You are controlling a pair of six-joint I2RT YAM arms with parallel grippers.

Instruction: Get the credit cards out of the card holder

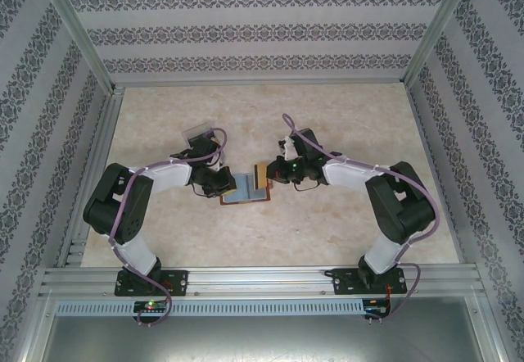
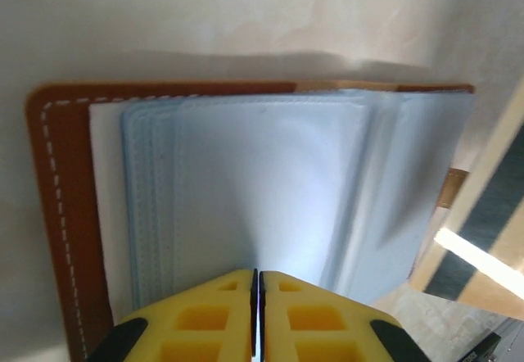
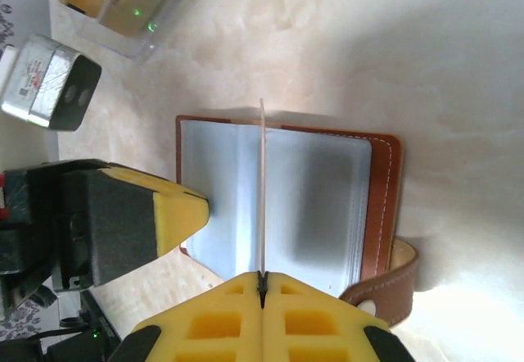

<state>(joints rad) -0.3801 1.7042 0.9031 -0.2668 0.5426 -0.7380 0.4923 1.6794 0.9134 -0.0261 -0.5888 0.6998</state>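
The brown card holder (image 1: 244, 196) lies open on the table between the two arms, its blue-grey sleeves (image 2: 270, 174) facing up. My right gripper (image 3: 262, 278) is shut on a thin credit card (image 3: 262, 190), seen edge-on and standing upright over the holder's (image 3: 319, 206) middle fold. From the left wrist that card (image 2: 479, 239) looks tan with a dark stripe, at the holder's right edge. My left gripper (image 2: 256, 272) has its jaws together, tips resting on the sleeves at the holder's left page. Its yellow fingertip (image 3: 192, 210) touches that page.
A clear plastic box (image 1: 201, 136) with black-and-gold contents sits behind the left arm, also the clear box (image 3: 131, 2) in the right wrist view. The holder's strap with a snap (image 3: 393, 284) curls off its right side. Metal rails frame the table.
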